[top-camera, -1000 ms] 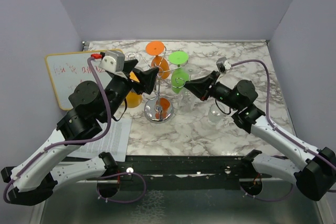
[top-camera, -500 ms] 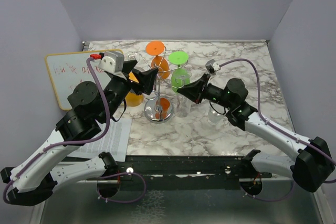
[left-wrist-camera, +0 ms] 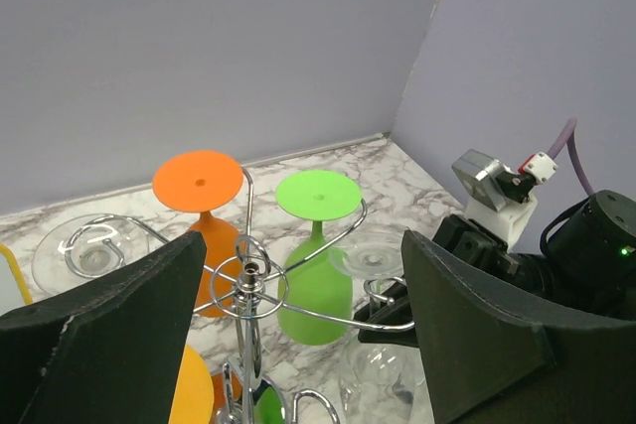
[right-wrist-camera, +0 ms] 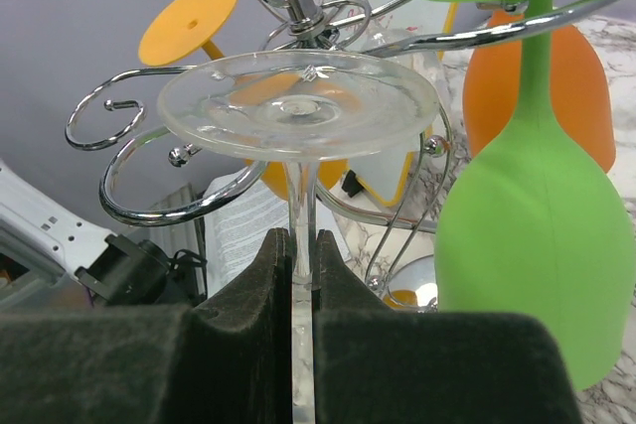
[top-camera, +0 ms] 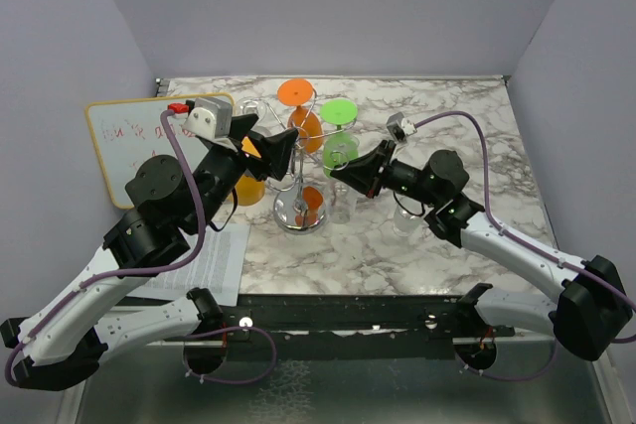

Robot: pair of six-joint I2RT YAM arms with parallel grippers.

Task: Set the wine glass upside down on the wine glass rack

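The wine glass rack stands mid-table, chrome, with its post and curled arms. My right gripper is shut on the stem of a clear wine glass held upside down, foot up. The stem is inside a curled arm's loop, with the foot just above the wire; I cannot tell if it rests on the wire. In the top view the right gripper is at the rack's right side, with the glass below it. My left gripper is open and empty, its fingers either side of the rack's top.
An orange glass, a green glass and a yellow glass hang upside down on the rack. Another clear glass hangs at its left. A clear glass stands to the right. A whiteboard and a printed sheet lie to the left.
My right gripper has moved left with the clear glass, from beside the rack into one of its curled arms. The left gripper has hardly moved.
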